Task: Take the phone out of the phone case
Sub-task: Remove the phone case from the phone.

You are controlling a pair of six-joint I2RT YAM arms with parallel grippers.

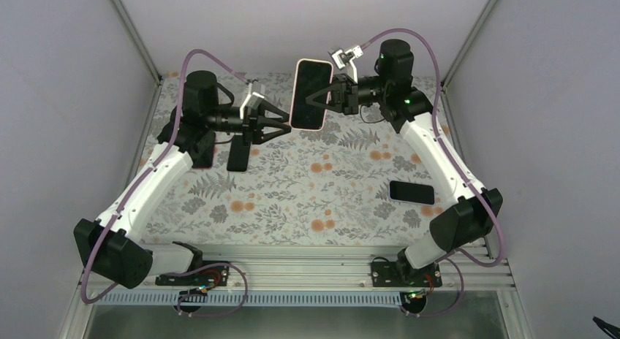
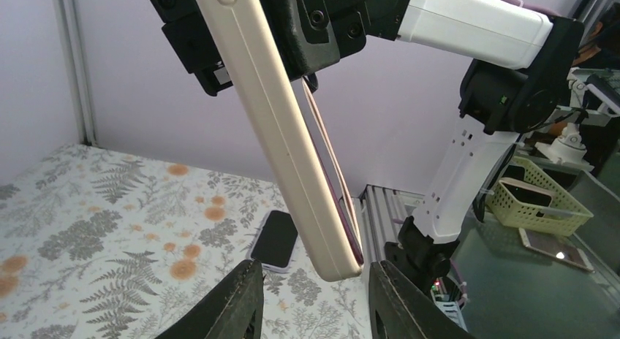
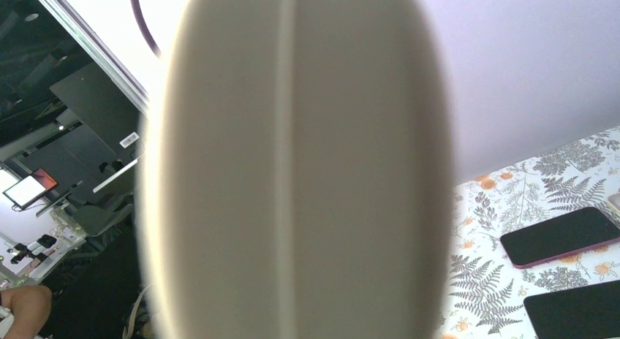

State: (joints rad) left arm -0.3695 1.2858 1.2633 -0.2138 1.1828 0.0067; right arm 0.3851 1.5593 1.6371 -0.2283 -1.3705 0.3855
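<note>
The right gripper (image 1: pixel 316 99) holds the pale-rimmed phone case (image 1: pixel 311 74) (dark screen facing the camera) raised above the floral table (image 1: pixel 292 200), the left gripper (image 1: pixel 287 126) just beside its lower-left edge.

Matt phone case (image 2: pixel 281 134), glossy phone (image 1: pixel 312 90)

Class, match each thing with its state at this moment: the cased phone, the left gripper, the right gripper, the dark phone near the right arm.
1. cased phone
2. left gripper
3. right gripper
4. dark phone

a. open
b. lying flat on the table
c. held up in the air
d. shut on the cased phone

Pairs: 1-c, 2-a, 3-d, 4-b.
</note>
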